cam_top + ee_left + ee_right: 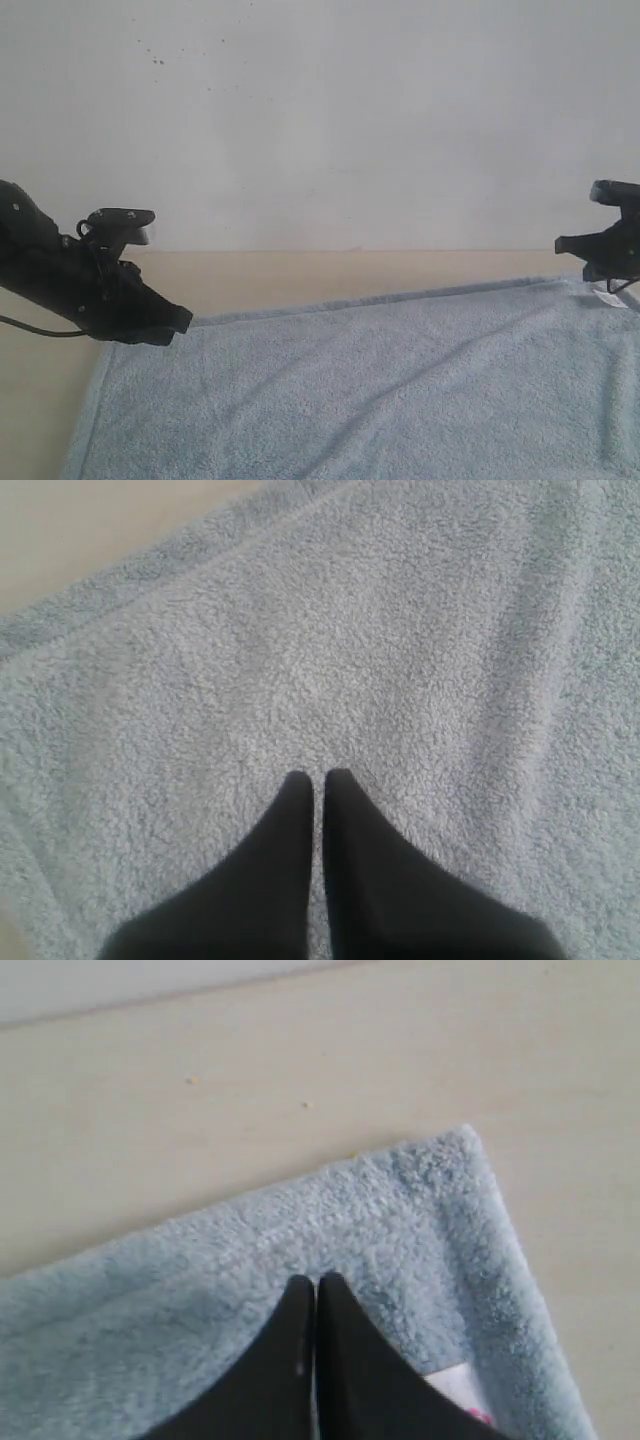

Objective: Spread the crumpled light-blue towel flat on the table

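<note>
1. The towel (380, 390) is lying spread out, almost flat, on the table (300, 275).
2. A small white tag (455, 1385) is showing at its far right corner.
3. The left hand (318, 773) is sitting over the towel's far left corner, fingers pressed together, pinching nothing.
4. The right hand (316, 1278) is sitting over the tagged corner, likewise pressed together.

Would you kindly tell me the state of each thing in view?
Pale light-blue fluffy terry-cloth towel: spread out, nearly flat, faint ripples.
Small white tag: exposed near the towel's corner.
Left jaws: shut, gripping nothing.
Right jaws: shut, gripping nothing.
</note>
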You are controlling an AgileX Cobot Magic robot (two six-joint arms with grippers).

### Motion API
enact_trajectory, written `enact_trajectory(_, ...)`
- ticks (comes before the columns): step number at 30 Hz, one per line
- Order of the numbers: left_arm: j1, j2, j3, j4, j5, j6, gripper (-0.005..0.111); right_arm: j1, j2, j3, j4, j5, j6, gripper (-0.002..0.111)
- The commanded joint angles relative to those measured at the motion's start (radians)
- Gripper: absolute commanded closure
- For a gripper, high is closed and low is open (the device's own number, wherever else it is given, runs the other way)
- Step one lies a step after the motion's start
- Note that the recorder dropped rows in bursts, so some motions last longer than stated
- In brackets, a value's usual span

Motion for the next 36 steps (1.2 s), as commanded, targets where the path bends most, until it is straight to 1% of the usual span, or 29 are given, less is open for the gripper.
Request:
enact_trajectory(1, 0.010, -0.039, -0.007, -0.006, -0.097, -0.021, 0.103, -0.008, -0.122, 0.001, 0.024, 0.078, -0.012, 0.108)
enact_trajectory(4, 0.023, -0.124, -0.007, -0.009, -0.137, -0.095, 0.103, -0.010, -0.202, 0.003, 0.024, 0.112, -0.007, 0.108)
enact_trajectory(6, 0.037, -0.194, -0.005, -0.009, -0.148, -0.117, 0.103, -0.010, -0.260, 0.020, 0.037, 0.112, -0.009, 0.108)
enact_trajectory(9, 0.070, -0.318, 0.051, -0.005, -0.224, -0.129, 0.103, -0.010, -0.367, 0.109, 0.082, 0.050, -0.016, 0.108)
enact_trajectory(11, 0.099, -0.400, 0.125, -0.005, -0.308, -0.191, 0.103, -0.010, -0.467, 0.227, 0.120, -0.041, -0.023, 0.108)
enact_trajectory(12, 0.121, -0.461, 0.190, -0.005, -0.371, -0.247, 0.103, -0.010, -0.526, 0.300, 0.153, -0.091, -0.047, 0.108)
enact_trajectory(14, 0.149, -0.548, 0.291, -0.007, -0.450, -0.326, 0.103, -0.010, -0.641, 0.464, 0.215, -0.181, -0.124, 0.108)
enact_trajectory(15, 0.167, -0.615, 0.372, -0.007, -0.503, -0.361, 0.103, -0.010, -0.709, 0.553, 0.241, -0.225, -0.166, 0.108)
enact_trajectory(17, 0.187, -0.707, 0.493, -0.007, -0.583, -0.367, 0.103, -0.010, -0.853, 0.725, 0.298, -0.321, -0.221, 0.108)
enact_trajectory(19, 0.209, -0.821, 0.615, -0.007, -0.669, -0.344, 0.103, -0.010, -0.999, 0.915, 0.384, -0.446, -0.223, 0.108)
enact_trajectory(21, 0.229, -0.937, 0.706, -0.007, -0.741, -0.264, 0.103, 0.001, -1.124, 1.065, 0.467, -0.527, -0.221, 0.108)
enact_trajectory(22, 0.235, -0.977, 0.732, -0.007, -0.758, -0.222, 0.103, 0.017, -1.190, 1.135, 0.475, -0.560, -0.221, 0.108)
enact_trajectory(24, 0.251, -1.073, 0.772, -0.009, -0.765, -0.101, 0.103, 0.059, -1.295, 1.246, 0.475, -0.583, -0.251, 0.108)
enact_trajectory(26, 0.256, -1.158, 0.788, -0.009, -0.746, -0.036, 0.103, 0.120, -1.398, 1.326, 0.475, -0.566, -0.335, 0.108)
enact_trajectory(30, 0.256, -1.337, 0.794, -0.009, -0.623, -0.025, 0.103, 0.243, -1.594, 1.442, 0.475, -0.537, -0.503, 0.108)
enact_trajectory(33, 0.256, -1.476, 0.794, -0.009, -0.508, -0.025, 0.103, 0.305, -1.762, 1.536, 0.475, -0.556, -0.527, 0.108)
enact_trajectory(36, 0.256, -1.597, 0.794, -0.009, -0.465, -0.025, 0.103, 0.331, -1.929, 1.618, 0.475, -0.583, -0.530, 0.108)
